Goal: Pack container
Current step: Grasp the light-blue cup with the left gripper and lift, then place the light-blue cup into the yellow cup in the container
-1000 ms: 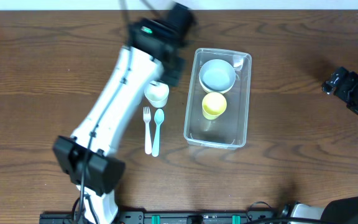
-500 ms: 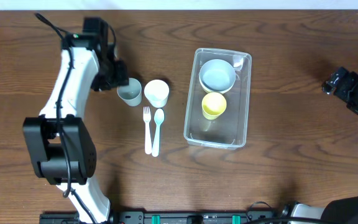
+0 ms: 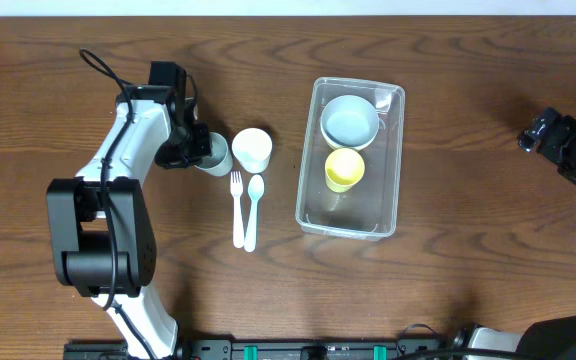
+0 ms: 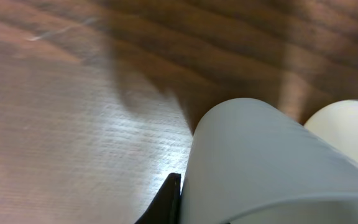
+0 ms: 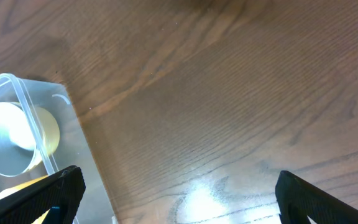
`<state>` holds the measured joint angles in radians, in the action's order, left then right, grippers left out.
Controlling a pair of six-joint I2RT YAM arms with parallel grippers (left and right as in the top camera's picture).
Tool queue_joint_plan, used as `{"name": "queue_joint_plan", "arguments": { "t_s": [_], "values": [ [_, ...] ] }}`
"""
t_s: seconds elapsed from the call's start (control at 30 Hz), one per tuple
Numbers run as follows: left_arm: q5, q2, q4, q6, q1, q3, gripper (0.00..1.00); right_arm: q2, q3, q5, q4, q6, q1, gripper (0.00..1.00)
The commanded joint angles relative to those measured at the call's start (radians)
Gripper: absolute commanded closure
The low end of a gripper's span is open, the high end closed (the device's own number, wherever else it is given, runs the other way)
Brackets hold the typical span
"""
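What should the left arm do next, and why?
Probably lift the small grey plastic cup. The cup fills the left wrist view with one finger against its wall, and the gripper is shut on it. The cup stands outside the clear rectangular plastic container, next to the white cup.

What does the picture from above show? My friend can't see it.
The left pincer is at a grey cup on a wooden table, next to a white cup, a fork and a spoon. The clear container holds a white bowl and a yellow cup.
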<state>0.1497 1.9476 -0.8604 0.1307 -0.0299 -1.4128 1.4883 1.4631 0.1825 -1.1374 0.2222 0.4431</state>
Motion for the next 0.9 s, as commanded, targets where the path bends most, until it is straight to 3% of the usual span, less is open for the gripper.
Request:
{"name": "queue_joint_plan", "arguments": {
  "t_s": [0.0,0.2,0.43,0.63,0.87],
  "values": [
    [-0.054,-0.091,-0.039,-0.006,0.000,-0.079,0.94,0.004,0.000,-0.003,0.000,-0.014,0.005,0.01],
    [-0.053,-0.246,-0.213,-0.052,-0.083,-0.258,0.94,0.005,0.000,-0.003,0.000,-0.014,0.005,0.01],
    [-0.056,-0.342,-0.249,-0.090,-0.381,-0.328,0.94,0.005,0.000,-0.003,0.000,-0.014,0.005,0.01],
    [-0.056,-0.235,-0.191,-0.089,-0.555,-0.315,0.94,0.005,0.000,-0.003,0.000,-0.014,0.005,0.01],
    [-0.056,-0.040,-0.167,-0.089,-0.660,-0.315,0.94,0.005,0.000,-0.003,0.000,-0.014,0.005,0.01]
  ]
}}
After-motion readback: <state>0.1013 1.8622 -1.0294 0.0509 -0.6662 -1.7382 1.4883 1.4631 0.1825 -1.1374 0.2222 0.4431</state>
